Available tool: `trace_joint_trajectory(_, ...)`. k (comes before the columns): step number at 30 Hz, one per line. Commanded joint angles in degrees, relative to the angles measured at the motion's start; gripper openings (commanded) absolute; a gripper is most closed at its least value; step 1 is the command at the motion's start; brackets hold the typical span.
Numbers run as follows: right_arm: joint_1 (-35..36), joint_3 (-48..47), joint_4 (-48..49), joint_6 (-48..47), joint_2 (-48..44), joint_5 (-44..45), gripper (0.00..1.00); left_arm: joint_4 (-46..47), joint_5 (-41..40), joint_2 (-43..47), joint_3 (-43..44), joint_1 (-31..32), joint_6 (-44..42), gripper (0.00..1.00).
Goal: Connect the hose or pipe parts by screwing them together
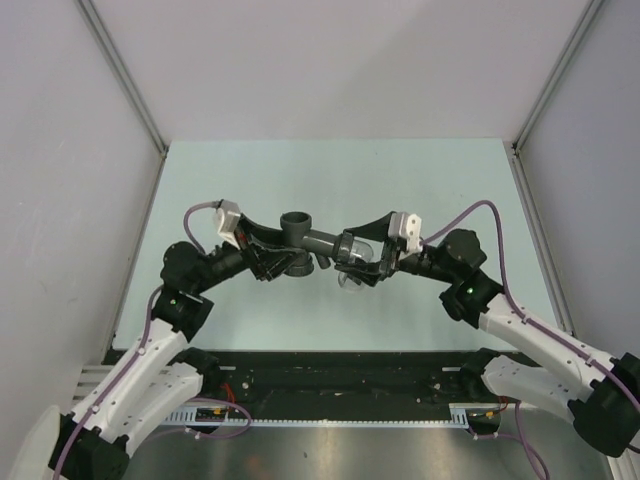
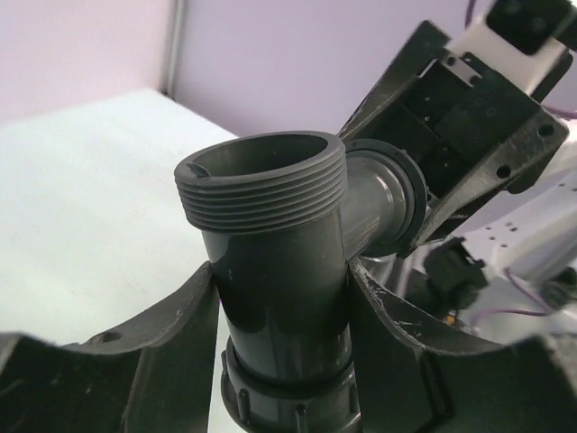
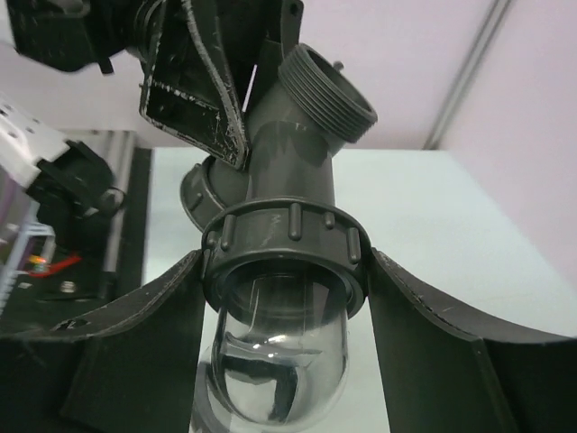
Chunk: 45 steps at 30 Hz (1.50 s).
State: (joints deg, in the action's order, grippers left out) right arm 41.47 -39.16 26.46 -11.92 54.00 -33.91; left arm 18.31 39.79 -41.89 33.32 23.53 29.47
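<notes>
Found the left fingers (image 2: 180, 343) closed partway and pressed against the trunk of a dark grey plastic branched pipe fitting (image 2: 270, 234) from 9 and 3 o'clock in the left wrist view, gripping it upright with its threaded mouth at 12 o'clock. Found the right fingers (image 3: 153, 343) spread wider and clamped on a ribbed dark grey collar nut (image 3: 287, 236) at the end of the branch, with a clear plastic dome-shaped cup (image 3: 275, 352) seated under that collar toward 6 o'clock.

Saw the whole assembly held aloft between both arms at the centre of the top view, clear of the pale green bench (image 1: 420, 190).

Judged the join at the branch largely made, going by the collar sitting square on the fitting with no thread showing between them. Could not tell whether fully tight. Noted bare thread on the wide upper mouth, and a second ribbed collar (image 2: 288, 397) at the trunk's lower end, tightness hidden. Saw no further loose part in any view, so judged little left beyond final turns and release.
</notes>
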Motion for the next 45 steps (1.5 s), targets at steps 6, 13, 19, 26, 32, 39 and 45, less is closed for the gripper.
trace_joint_trajectory(6, -10.9, -3.1, 10.2, 32.2, 5.1, -8.2, 0.0, 10.3, -8.1, 0.6, -4.7, 4.8, -23.1, 0.0)
trace_joint_trajectory(13, -10.6, -3.1, 1.5, 12.1, 1.1, -3.8, 0.0, -0.2, -14.8, -0.8, 1.7, 2.1, -11.5, 0.74)
trace_joint_trajectory(19, -6.9, -3.1, -8.0, -15.2, -2.9, -1.4, 0.0, -17.0, -2.7, -2.7, 10.8, -3.1, -4.4, 0.75)
trace_joint_trajectory(26, 7.3, -3.0, -15.9, -46.8, -5.2, 14.2, 0.0, -19.8, 11.3, -5.9, 17.6, -11.3, 9.1, 0.79)
trace_joint_trajectory(32, 18.5, -2.3, -16.0, -64.9, -5.5, 31.0, 0.0, -21.6, 13.7, -9.4, 17.7, -12.1, 13.8, 0.82)
trace_joint_trajectory(39, 25.8, -2.3, -15.8, -75.3, -5.7, 40.2, 0.0, -21.8, 17.0, -11.9, 17.6, -12.4, 14.3, 0.85)
trace_joint_trajectory(45, 28.7, -2.2, -14.7, -78.2, -4.4, 42.5, 0.0, -21.8, 20.9, -13.8, 16.5, -12.2, 17.5, 0.86)
